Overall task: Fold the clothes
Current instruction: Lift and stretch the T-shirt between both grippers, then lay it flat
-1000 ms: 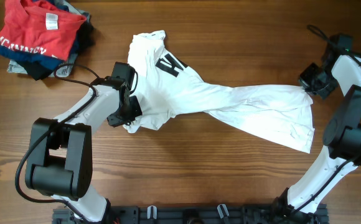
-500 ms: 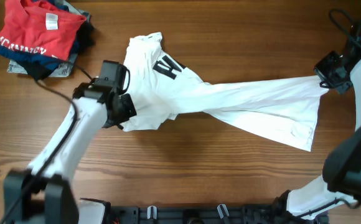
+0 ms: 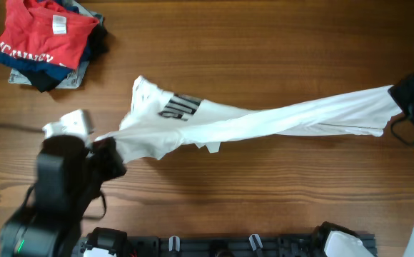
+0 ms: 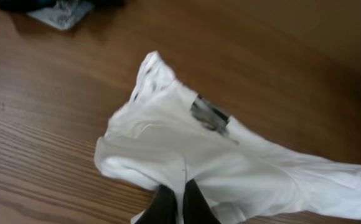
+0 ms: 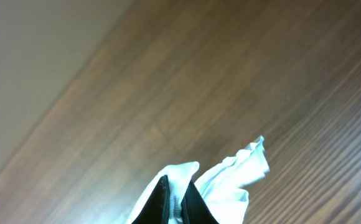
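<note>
A white T-shirt [image 3: 264, 121] with a dark print [image 3: 180, 107] hangs stretched in a twisted band between my two grippers above the wooden table. My left gripper [image 3: 107, 146] is shut on its left end; the left wrist view shows the black fingers [image 4: 176, 200] pinching the white T-shirt [image 4: 187, 149]. My right gripper [image 3: 405, 96] is shut on its right end at the frame's right edge; the right wrist view shows the fingers [image 5: 177, 199] clamped on a fold of the white T-shirt [image 5: 230, 177].
A pile of folded clothes [image 3: 46, 39], red on top, lies at the table's far left corner; a corner of the pile also shows in the left wrist view [image 4: 62, 7]. The robot's base rail [image 3: 221, 246] runs along the front edge.
Both grippers have lifted and pulled apart. The left moved toward the front left, the right further right, and the shirt went from lying crumpled to stretched taut.
</note>
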